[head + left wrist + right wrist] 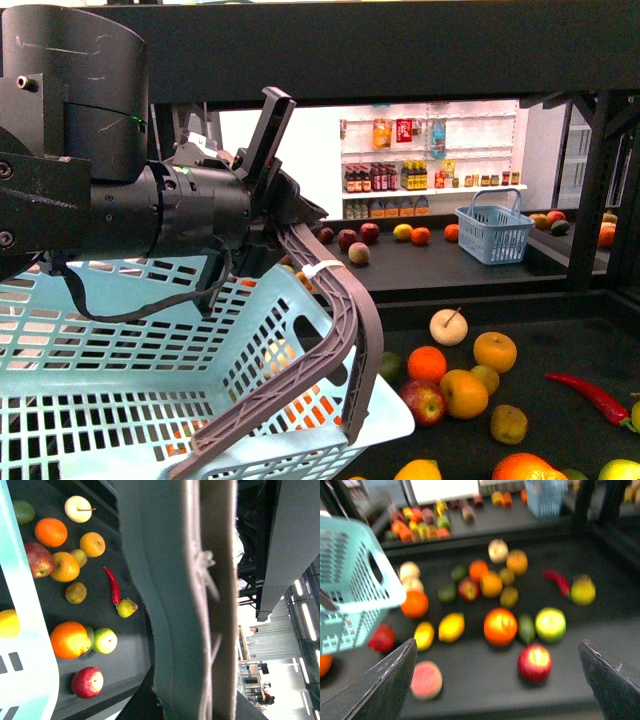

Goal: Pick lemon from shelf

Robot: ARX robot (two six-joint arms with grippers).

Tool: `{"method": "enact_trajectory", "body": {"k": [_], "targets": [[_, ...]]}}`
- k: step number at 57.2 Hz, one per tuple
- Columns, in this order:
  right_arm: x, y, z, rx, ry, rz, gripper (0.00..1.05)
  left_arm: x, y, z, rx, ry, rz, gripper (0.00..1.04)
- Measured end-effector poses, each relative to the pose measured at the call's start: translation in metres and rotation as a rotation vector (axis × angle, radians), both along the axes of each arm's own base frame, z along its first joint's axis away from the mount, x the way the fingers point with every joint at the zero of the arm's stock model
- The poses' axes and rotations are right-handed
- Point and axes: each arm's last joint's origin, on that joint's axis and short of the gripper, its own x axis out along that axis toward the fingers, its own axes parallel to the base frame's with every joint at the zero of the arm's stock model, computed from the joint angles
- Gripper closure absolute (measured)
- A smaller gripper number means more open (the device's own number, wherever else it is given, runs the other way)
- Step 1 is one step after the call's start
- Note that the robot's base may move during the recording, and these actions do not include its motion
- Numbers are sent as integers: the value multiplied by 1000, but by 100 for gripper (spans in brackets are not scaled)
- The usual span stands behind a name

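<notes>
Black decks and a black metal frame make up the shelf, with an upper deck close overhead and uprights standing at 3 o'clock in the front view; white shelves of bottles show through the gap at 12 to 1 o'clock. Two baskets are in sight: a small blue one on the far deck and a large pale blue basket filling the front view from 6 to 9 o'clock. The left fingers are clenched on its grey handle. The lemon lies on the near deck at 6 o'clock, just below the basket's corner and at 9 o'clock of a big orange. One red chilli lies at 4 o'clock with a yellow-green pear touching its near end. The right wrist view is blurred: the right fingers are spread wide with nothing between them, bare deck lies just ahead of them, and beyond it the lemon lies beside a second yellow oval. The left wrist view shows two red apples, one green apple and four orange fruits.
</notes>
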Motion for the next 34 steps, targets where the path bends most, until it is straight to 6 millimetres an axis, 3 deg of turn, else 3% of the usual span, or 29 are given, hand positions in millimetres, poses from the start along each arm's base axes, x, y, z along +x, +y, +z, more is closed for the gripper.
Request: {"method": "enact_trajectory", "body": {"k": [8,13,26,34], "targets": [[51,-19,2,146,121,-49,7,0,0,0,0,0,-3,97],[101,-34,-3,182,204,-82,7,0,0,0,0,-1,-4,97],[199,-54,-60,242,484,-182,7,0,0,0,1,-3,0,97],[254,-50,-85,201,545,-222,7,0,0,0,1,-3,-4,97]]}}
